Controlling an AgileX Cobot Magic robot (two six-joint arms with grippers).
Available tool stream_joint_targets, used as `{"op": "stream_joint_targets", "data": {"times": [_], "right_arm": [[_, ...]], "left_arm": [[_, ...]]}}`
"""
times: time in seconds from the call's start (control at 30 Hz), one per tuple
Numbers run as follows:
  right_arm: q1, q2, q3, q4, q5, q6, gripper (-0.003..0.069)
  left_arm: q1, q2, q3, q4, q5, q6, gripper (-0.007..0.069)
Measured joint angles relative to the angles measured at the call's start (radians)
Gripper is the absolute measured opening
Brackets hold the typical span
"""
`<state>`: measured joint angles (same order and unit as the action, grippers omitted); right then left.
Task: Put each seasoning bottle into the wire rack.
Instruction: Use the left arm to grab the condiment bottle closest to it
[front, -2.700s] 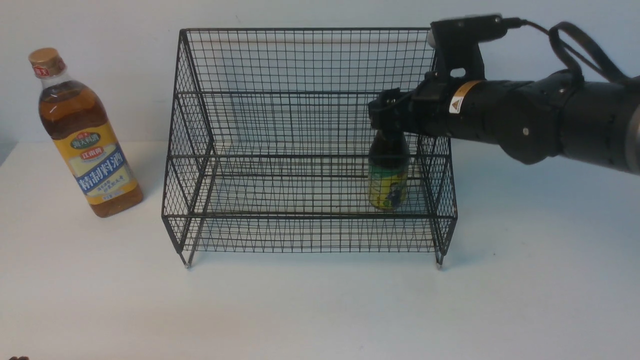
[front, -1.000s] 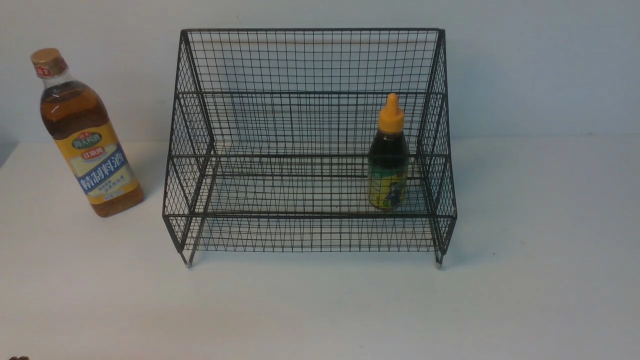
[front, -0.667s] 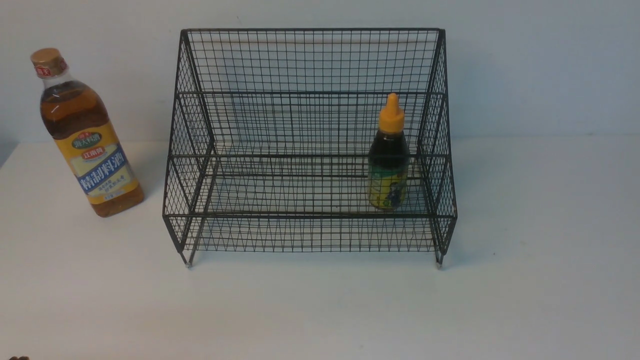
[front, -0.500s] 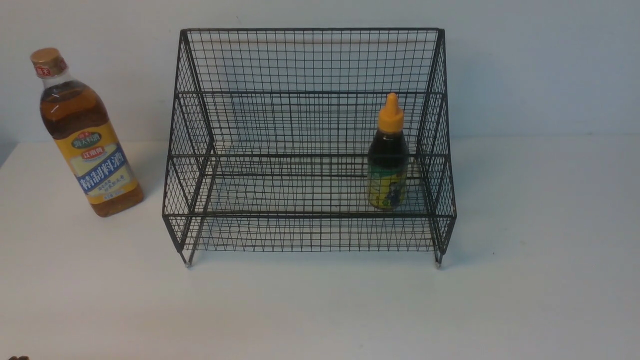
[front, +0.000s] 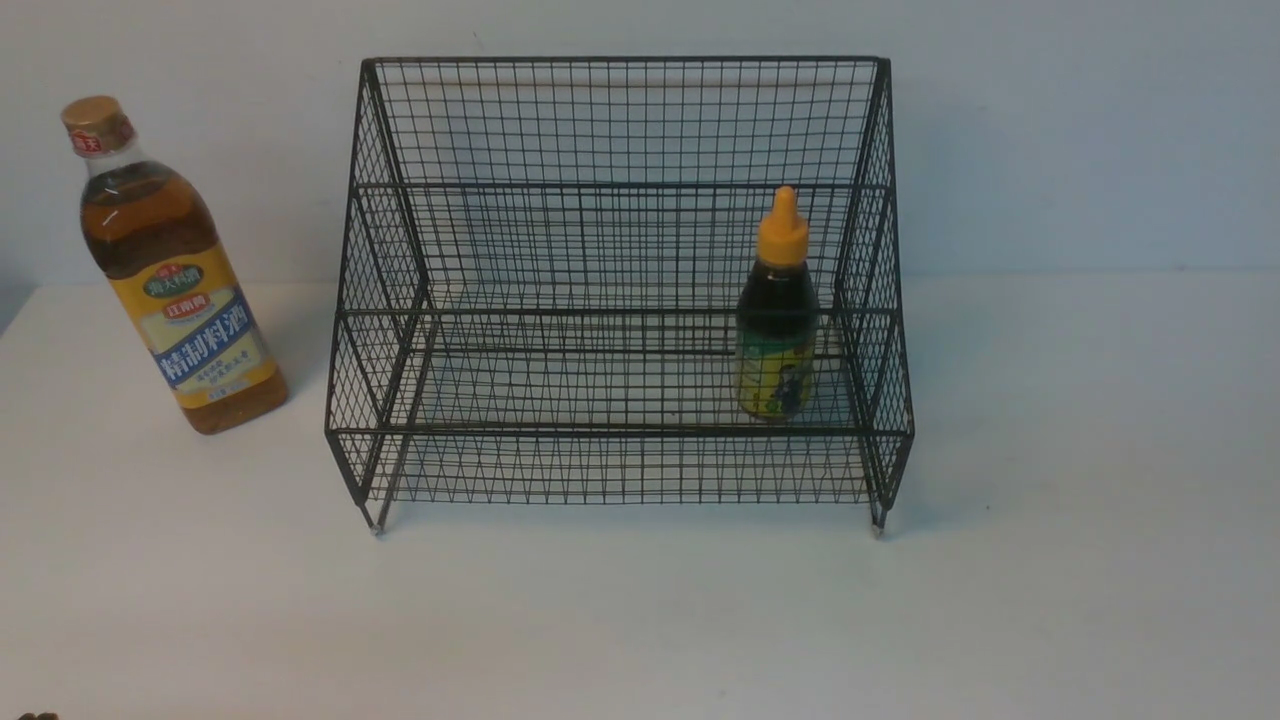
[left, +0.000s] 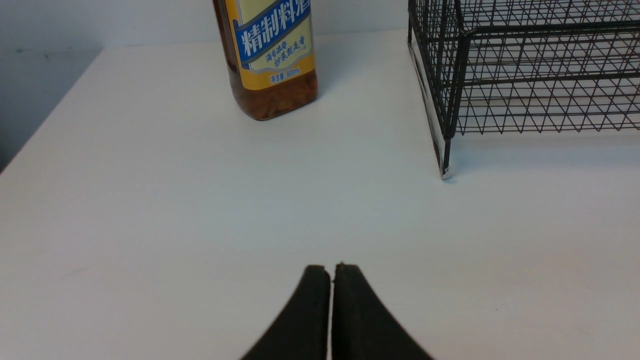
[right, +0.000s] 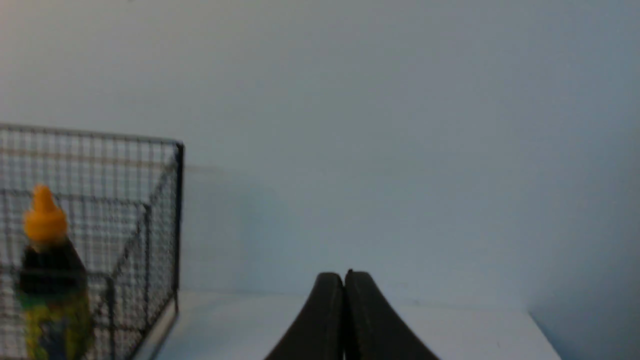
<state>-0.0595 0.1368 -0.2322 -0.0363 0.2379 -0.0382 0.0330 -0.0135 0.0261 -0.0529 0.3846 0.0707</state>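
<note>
Standing in wire rack (front: 620, 120), 3 o'clock side: dark bottle (front: 777, 330); amber bottle (front: 175, 280) outside, 9 o'clock; left end effector (left: 331, 267), right end effector (right: 344, 274) closed.

white table (front: 1050, 560), pale wall (front: 1080, 130)

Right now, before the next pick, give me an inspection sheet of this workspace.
Surface: white table, no spills seen.
Job's things: wire rack stands mid-table; small dark bottle upright inside it, near its right wall; tall amber bottle upright on the table left of the rack, apart from it, not yet racked.
Clutter: dark speck at the table's near left edge, too small to identify.
End effectors: left end effector shut, empty, facing the amber bottle; right end effector shut, empty, to the right of the rack.
Cables: nothing seen.
Surroundings: plain pale wall behind the table.
</note>
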Motion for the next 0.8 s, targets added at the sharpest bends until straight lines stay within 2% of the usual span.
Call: {"op": "stream_joint_targets", "data": {"times": [0.13,0.2,0.23,0.3,0.5,0.67,0.8], "right_arm": [[-0.037,-0.089,0.208,0.000,-0.060,0.006,-0.0015],[-0.040,-0.129,0.250,0.000,0.006,0.010,-0.0015],[-0.040,-0.143,0.258,0.000,0.104,0.006,-0.0015],[-0.041,-0.145,0.257,0.000,0.135,-0.009,-0.0015],[-0.041,-0.148,0.253,0.075,0.152,-0.027,-0.0015],[0.031,-0.148,0.253,0.090,0.152,-0.051,-0.0015],[0.049,-0.148,0.253,0.094,0.153,-0.054,-0.0015]], "left_arm": [[0.000,0.000,0.000,0.000,0.000,0.000,-0.0006],[0.000,0.000,0.000,0.000,0.000,0.000,-0.0006],[0.000,0.000,0.000,0.000,0.000,0.000,-0.0006],[0.000,0.000,0.000,0.000,0.000,0.000,-0.0006],[0.000,0.000,0.000,0.000,0.000,0.000,-0.0006],[0.000,0.000,0.000,0.000,0.000,0.000,-0.0006],[0.000,0.000,0.000,0.000,0.000,0.000,-0.0006]]}}
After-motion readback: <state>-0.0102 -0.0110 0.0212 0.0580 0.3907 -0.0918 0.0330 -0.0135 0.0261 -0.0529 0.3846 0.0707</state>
